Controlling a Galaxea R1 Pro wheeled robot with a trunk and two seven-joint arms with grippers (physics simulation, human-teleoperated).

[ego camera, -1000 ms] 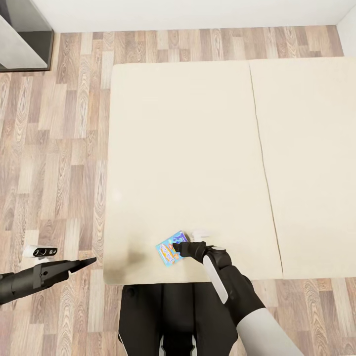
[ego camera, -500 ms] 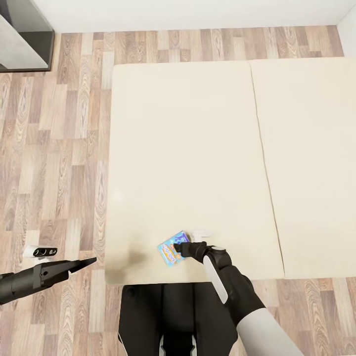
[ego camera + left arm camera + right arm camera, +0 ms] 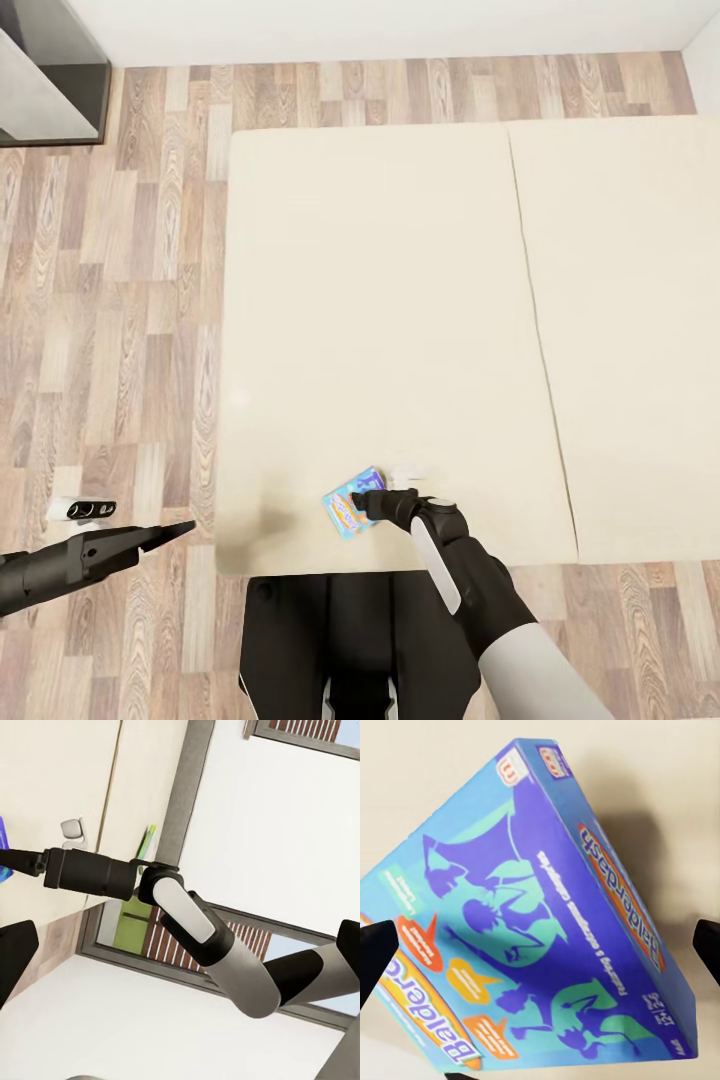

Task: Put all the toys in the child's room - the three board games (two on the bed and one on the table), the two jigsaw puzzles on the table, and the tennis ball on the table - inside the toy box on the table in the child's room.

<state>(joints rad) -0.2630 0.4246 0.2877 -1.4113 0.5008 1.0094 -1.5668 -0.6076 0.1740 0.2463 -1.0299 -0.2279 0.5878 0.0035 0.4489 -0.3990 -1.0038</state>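
Right gripper, spread wide, sits at the blue game on the bed's near edge, box between its fingers, left gripper far off.

The blue board game reads "Balderdash" in blue letters on orange along its side edge; smaller print is illegible.

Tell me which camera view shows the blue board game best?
The right wrist view: the blue board game shows large, print readable. The head view shows it small on the bed by the right hand; the left wrist view, a sliver.
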